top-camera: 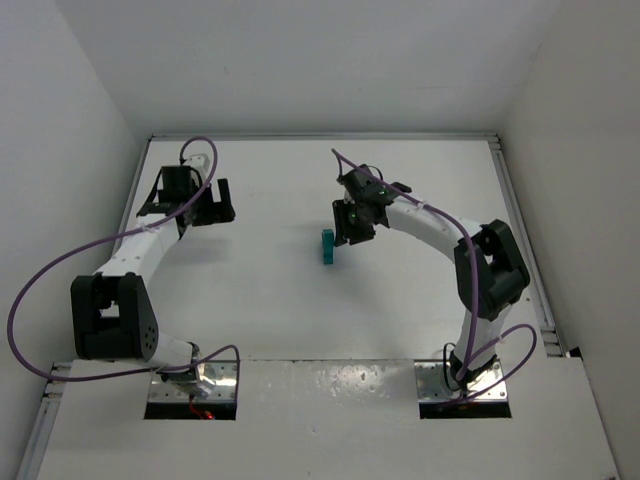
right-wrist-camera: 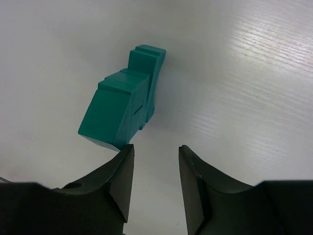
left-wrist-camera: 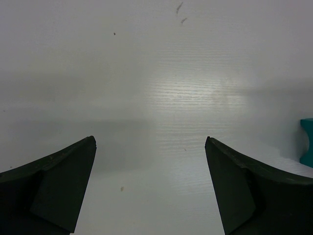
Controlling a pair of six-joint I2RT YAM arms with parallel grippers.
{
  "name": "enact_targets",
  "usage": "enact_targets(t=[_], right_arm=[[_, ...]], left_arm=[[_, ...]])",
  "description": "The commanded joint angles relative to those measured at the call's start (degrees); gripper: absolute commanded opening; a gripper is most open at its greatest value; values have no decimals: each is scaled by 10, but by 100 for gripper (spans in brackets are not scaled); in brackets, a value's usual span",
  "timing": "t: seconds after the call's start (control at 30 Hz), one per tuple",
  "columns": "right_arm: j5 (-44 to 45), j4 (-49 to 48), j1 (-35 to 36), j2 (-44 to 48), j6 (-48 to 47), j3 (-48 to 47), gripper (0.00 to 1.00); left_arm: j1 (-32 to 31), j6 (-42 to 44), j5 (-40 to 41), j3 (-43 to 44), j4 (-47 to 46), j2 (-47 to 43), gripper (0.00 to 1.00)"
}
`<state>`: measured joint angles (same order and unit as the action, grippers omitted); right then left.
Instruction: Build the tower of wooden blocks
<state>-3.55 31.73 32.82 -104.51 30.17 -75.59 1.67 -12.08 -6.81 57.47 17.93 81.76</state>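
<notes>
The tower (top-camera: 327,246) of teal-green wood blocks stands as a narrow column near the middle of the white table. In the right wrist view the tower (right-wrist-camera: 124,105) shows from above, just past my left fingertip. My right gripper (right-wrist-camera: 155,149) is open and empty, close above and beside the tower's top; in the top view it (top-camera: 350,226) is just right of the column. My left gripper (left-wrist-camera: 150,142) is open wide and empty over bare table, at the far left in the top view (top-camera: 218,203). A teal edge of the tower (left-wrist-camera: 307,142) shows at the left wrist view's right border.
The white table (top-camera: 300,300) has raised rails at its back and right edges. White walls enclose the space. Purple cables loop beside both arms. No loose blocks show apart from the column.
</notes>
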Motion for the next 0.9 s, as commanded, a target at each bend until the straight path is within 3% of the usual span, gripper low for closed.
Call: enact_targets(t=[0.0, 0.43, 0.7, 0.77, 0.8, 0.87], right_arm=[[-8, -12, 2, 0, -1, -26, 42], [-5, -9, 3, 2, -3, -24, 43], [12, 4, -52, 30, -61, 15, 43], [-3, 2, -82, 45, -91, 27, 49], [-15, 2, -100, 51, -112, 44, 66], [-50, 7, -134, 62, -149, 51, 79]], left_arm=[[8, 0, -9, 19, -8, -3, 100], [8, 0, -9, 19, -8, -3, 100], [8, 25, -9, 19, -3, -3, 100], [8, 32, -9, 19, -3, -3, 100], [8, 32, -9, 19, -3, -3, 100], [8, 37, -3, 19, 3, -3, 100]])
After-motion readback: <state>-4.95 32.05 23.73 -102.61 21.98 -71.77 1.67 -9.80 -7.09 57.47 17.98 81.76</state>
